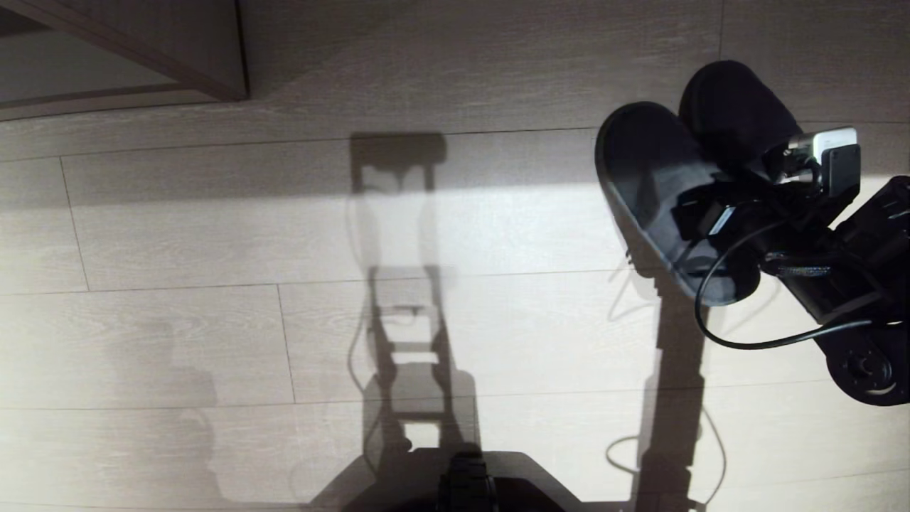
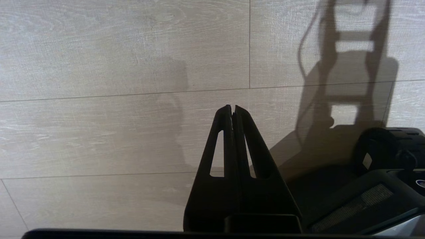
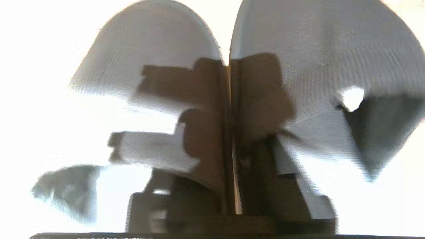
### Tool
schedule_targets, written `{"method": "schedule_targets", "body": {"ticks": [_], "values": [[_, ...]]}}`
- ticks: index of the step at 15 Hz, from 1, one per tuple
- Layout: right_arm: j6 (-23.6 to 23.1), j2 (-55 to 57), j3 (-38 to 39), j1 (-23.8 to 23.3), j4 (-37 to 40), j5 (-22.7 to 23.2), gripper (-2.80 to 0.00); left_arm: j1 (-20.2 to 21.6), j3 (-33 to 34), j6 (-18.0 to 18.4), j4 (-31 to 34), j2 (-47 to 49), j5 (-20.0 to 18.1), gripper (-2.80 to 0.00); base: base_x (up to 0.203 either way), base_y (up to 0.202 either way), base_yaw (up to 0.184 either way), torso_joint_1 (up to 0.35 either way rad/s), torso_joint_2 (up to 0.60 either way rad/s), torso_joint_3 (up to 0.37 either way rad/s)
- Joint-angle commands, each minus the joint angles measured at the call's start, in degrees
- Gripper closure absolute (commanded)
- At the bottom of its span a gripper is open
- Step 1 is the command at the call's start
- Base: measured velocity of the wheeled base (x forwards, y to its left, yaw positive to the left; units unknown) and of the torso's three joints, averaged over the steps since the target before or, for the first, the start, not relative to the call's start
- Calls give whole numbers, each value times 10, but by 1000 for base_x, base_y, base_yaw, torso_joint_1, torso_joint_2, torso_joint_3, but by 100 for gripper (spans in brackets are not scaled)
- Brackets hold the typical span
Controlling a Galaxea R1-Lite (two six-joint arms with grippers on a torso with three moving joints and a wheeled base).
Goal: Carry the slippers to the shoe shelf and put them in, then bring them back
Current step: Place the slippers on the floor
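- Over pale wood-plank floor, far right of head view: right gripper sits at the heel ends of the pair of soft grey-blue backless fabric slippers.
- Slippers side by side, touching, toes pointing away from robot; look near-black in backlight from head cam, grey-blue fabric shows in right wrist view.
- Right wrist view: the two slippers meet at a thin seam w/ dark gripper parts along it; blurred, so cannot tell if pincer is clenched on them or released.
- Whether slippers rest on floor or hang lifted: cannot tell.
- Left gripper parked low near robot base, fingers pressed together, nothing between them, only floor beyond.
- Beige wood-grain unit w/ darker brown edge trim shows as a corner at top left of head view, well apart from slippers.
- Black cable loops under right arm.
- Robot shadow falls mid-floor; dark base edge at bottom centre.
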Motion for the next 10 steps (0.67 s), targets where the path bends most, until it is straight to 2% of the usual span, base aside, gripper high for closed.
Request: {"method": "schedule_targets", "body": {"ticks": [1,8,10], "values": [[-1,7,1,-1,-6,-3,-280,1,0,0,0,-1,0,0,0,0,0,0,0,0],[-4,12,23,0,-4,-12,-280,0,0,-1,0,-1,1,0,0,0,0,0,0,0],[-9,8,68,0,-2,-12,-280,0,0,-1,0,-1,1,0,0,0,0,0,0,0]]}}
